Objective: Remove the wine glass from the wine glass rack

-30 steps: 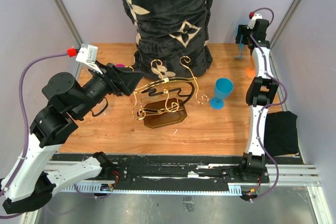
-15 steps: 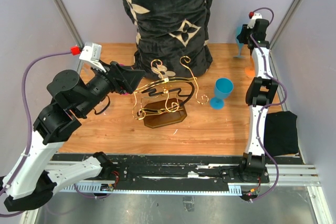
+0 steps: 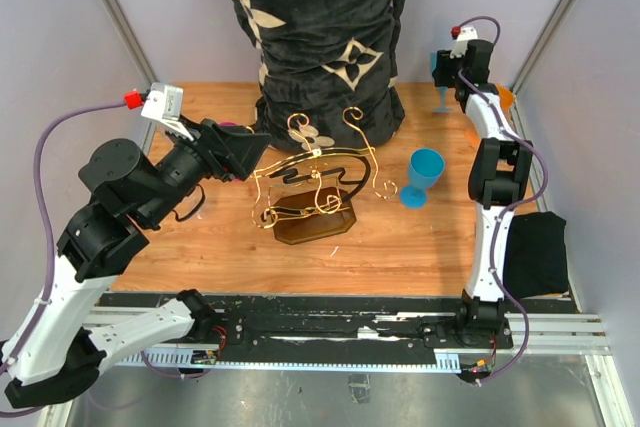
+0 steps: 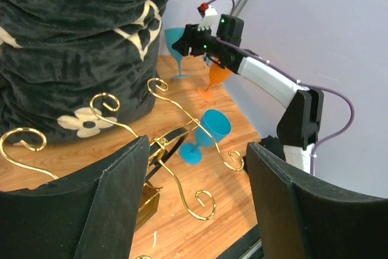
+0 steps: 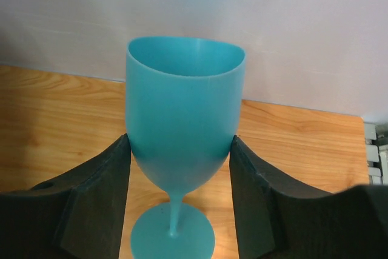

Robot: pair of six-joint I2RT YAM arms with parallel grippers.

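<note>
A wine glass (image 5: 182, 107), upright near the far right corner of the table (image 3: 400, 247), is clasped at the bowl by the right gripper (image 5: 179, 150); the left gripper (image 4: 197, 150) is held wide beside the wine glass rack (image 3: 315, 209).

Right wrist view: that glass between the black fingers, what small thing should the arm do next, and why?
Probably open the right gripper a little wider and back straight away. Its fingers sit against both sides of the teal glass, which seems to stand upright on the table, well away from the rack. It looks set down, so letting go gently should leave it standing.
</note>
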